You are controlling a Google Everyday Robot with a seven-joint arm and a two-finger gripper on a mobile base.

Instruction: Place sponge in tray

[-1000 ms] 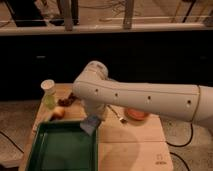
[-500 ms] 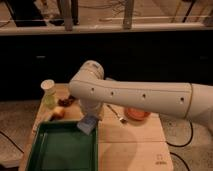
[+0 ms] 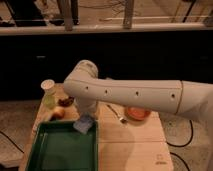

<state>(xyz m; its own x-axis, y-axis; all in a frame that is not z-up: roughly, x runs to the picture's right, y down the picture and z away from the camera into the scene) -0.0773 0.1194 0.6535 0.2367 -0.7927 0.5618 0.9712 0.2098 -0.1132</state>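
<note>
The pale blue-grey sponge [image 3: 84, 124] hangs under my gripper [image 3: 86, 118], which is shut on it. The sponge is at the far right corner of the dark green tray [image 3: 46, 150], over its rim. The tray lies at the front left of the wooden table. My white arm reaches in from the right and bends down to the gripper, hiding most of the fingers.
A small round orange dish [image 3: 136, 113] sits right of the gripper, with a spoon [image 3: 116, 114] beside it. A pale cup [image 3: 48, 92], a dark item [image 3: 66, 102] and a small round fruit [image 3: 58, 113] stand behind the tray. A dark counter runs behind the table.
The gripper with the sponge has shifted a little left, from beside the tray's right rim to over its far right corner.
</note>
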